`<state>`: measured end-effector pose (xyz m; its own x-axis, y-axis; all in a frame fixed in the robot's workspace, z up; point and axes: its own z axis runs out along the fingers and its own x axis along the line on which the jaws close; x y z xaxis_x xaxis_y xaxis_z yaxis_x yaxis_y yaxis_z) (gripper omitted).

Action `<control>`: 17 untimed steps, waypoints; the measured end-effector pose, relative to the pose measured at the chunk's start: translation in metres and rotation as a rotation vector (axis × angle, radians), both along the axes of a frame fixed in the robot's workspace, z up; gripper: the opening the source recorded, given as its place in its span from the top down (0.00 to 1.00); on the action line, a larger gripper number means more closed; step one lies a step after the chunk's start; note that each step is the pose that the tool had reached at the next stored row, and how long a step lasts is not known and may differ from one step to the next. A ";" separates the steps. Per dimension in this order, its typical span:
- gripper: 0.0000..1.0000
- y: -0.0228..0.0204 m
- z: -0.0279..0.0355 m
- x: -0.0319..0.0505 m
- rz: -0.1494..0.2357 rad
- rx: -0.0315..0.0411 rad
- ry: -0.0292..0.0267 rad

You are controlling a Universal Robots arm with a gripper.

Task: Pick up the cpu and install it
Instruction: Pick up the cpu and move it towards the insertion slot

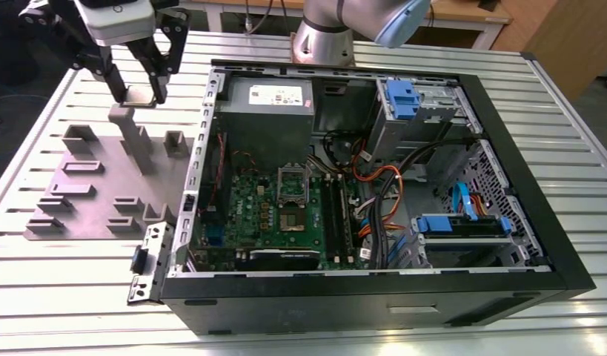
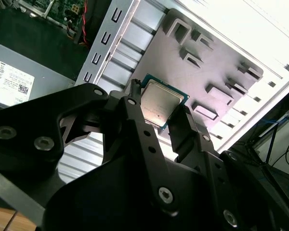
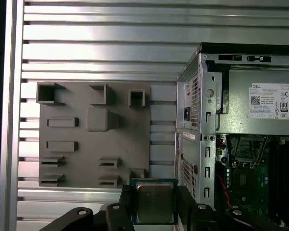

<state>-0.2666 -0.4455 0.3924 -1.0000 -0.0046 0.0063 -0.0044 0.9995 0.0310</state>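
My gripper [image 1: 138,95] hangs above the far end of the grey holder plate [image 1: 95,185], to the exterior view's left of the open computer case [image 1: 382,185]. It is shut on the cpu [image 1: 140,94], a small square chip with a silvery top. In both wrist views the cpu [image 2: 160,102] [image 3: 155,202] sits clamped by its edges between the two black fingers [image 2: 135,113] [image 3: 126,198], lifted off the holder plate [image 3: 94,137]. The green motherboard [image 1: 283,215] lies inside the case, with its silver socket frame [image 1: 291,178] near the middle.
Grey blocks [image 1: 137,141] stand up from the holder plate under the gripper. The case's metal side wall [image 1: 199,148] rises between plate and motherboard. A power supply [image 1: 268,100], cables [image 1: 382,185] and blue drive bays [image 1: 462,222] crowd the case. The slatted table [image 1: 46,104] surrounds it.
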 end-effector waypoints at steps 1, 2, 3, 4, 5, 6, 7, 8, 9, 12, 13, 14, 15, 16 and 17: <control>0.53 0.0000 0.0000 0.0002 0.000 0.0000 0.0000; 0.53 0.0000 0.0000 0.0005 0.000 0.0000 0.0000; 0.53 0.0000 0.0000 0.0010 0.000 0.0000 0.0000; 0.53 0.0000 0.0000 0.0013 0.000 0.0000 0.0000; 0.53 0.0000 0.0000 0.0018 0.000 0.0000 0.0001; 0.53 0.0000 0.0000 0.0022 0.000 0.0000 0.0001; 0.53 0.0000 0.0000 0.0026 0.000 0.0000 0.0000; 0.53 0.0000 0.0000 0.0032 0.000 0.0000 0.0001; 0.53 0.0000 0.0000 0.0038 0.000 0.0000 0.0001; 0.53 0.0000 0.0000 0.0064 0.000 0.0000 0.0000; 0.53 0.0000 0.0000 0.0073 0.000 0.0000 0.0001; 0.53 0.0000 0.0000 0.0081 0.000 0.0000 0.0001; 0.53 0.0000 0.0000 0.0090 0.000 0.0000 0.0000; 0.53 0.0000 0.0000 0.0101 0.000 0.0000 0.0000; 0.53 0.0000 0.0000 0.0109 0.000 0.0000 0.0000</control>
